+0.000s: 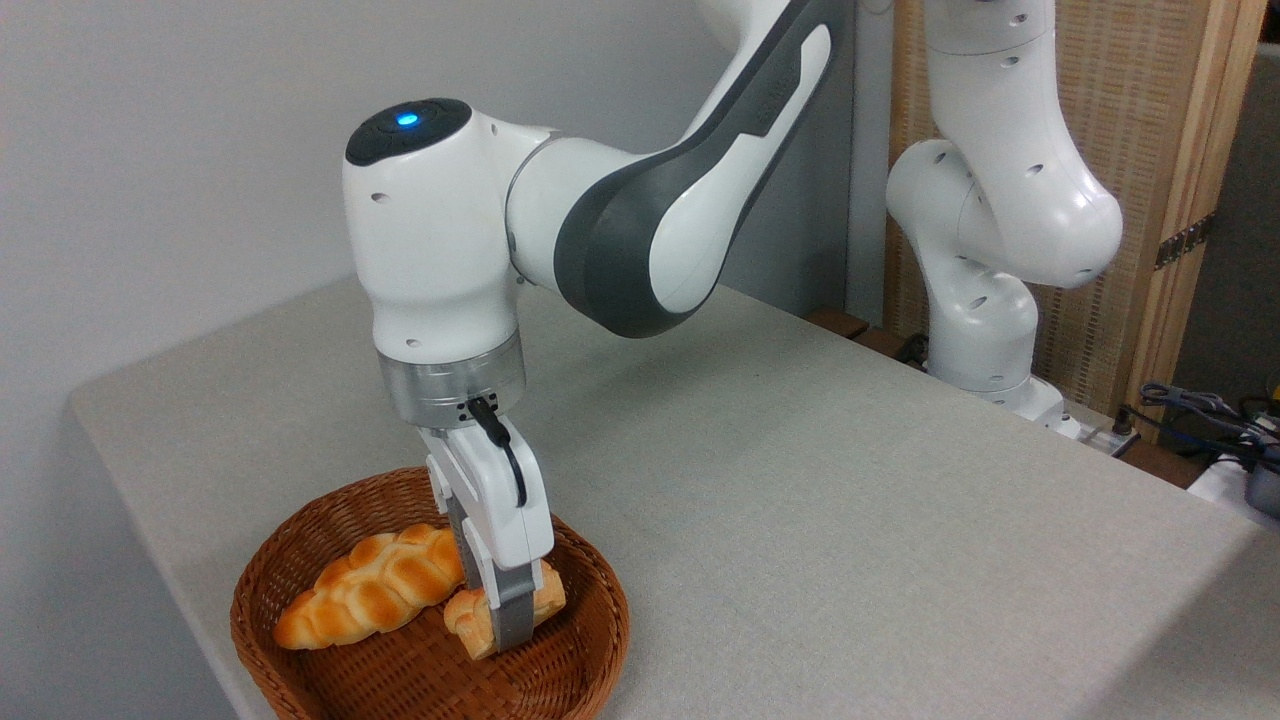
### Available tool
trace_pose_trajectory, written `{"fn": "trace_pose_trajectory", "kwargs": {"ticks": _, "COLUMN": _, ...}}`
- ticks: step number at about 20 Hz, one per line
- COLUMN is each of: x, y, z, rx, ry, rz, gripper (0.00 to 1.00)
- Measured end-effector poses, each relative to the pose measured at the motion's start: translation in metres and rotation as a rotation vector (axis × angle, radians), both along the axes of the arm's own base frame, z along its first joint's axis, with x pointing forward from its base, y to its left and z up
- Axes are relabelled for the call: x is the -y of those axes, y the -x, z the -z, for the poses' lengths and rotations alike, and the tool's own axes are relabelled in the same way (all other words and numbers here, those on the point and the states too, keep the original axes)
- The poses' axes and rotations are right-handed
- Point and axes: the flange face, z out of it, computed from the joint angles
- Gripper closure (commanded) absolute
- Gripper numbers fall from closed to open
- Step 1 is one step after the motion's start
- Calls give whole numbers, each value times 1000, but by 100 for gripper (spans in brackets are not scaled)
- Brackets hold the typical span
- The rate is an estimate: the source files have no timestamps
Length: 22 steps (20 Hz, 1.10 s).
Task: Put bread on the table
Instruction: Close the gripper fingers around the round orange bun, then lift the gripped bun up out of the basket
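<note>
The gripper reaches straight down into a brown wicker basket that sits near the front left corner of the table. Its fingers are down around the bread, a small golden bun lying in the basket's middle; the near finger covers the bun's centre, with bun showing on both sides of it. The far finger is hidden, so whether the jaws are pressed onto the bun or merely straddling it cannot be told. The bun rests on the basket floor, just beside a longer braided loaf that lies to its left, its right end passing behind the gripper. A black cable loops down the gripper body from the wrist.
</note>
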Motion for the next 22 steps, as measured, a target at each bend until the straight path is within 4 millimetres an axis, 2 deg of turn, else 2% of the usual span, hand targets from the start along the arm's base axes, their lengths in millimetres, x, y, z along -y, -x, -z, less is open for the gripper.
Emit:
{"fn": "trace_pose_trajectory", "kwargs": {"ticks": 3, "x": 0, "y": 0, "z": -17, "rx": 31, "ry": 26, "rz": -13, "gripper": 100}}
{"fn": "trace_pose_trajectory", "kwargs": {"ticks": 6, "x": -1, "y": 5, "z": -43, "rx": 74, "ry": 44, "rz": -20, "gripper": 100}}
{"fn": "trace_pose_trajectory", "kwargs": {"ticks": 11, "x": 0, "y": 27, "z": -78, "rx": 46, "ry": 76, "rz": -19, "gripper": 100}}
{"fn": "trace_pose_trajectory", "kwargs": {"ticks": 16, "x": 3, "y": 51, "z": -89, "rx": -68, "ry": 97, "rz": -72, "gripper": 99}}
{"fn": "trace_pose_trajectory", "kwargs": {"ticks": 18, "x": 5, "y": 58, "z": -88, "rx": -112, "ry": 101, "rz": -107, "gripper": 95}}
{"fn": "trace_pose_trajectory", "kwargs": {"ticks": 20, "x": 10, "y": 63, "z": -83, "rx": -157, "ry": 103, "rz": -122, "gripper": 58}}
{"fn": "trace_pose_trajectory", "kwargs": {"ticks": 21, "x": 15, "y": 66, "z": -80, "rx": -175, "ry": 102, "rz": -122, "gripper": 48}}
{"fn": "trace_pose_trajectory", "kwargs": {"ticks": 22, "x": 22, "y": 68, "z": -75, "rx": -190, "ry": 101, "rz": -116, "gripper": 27}}
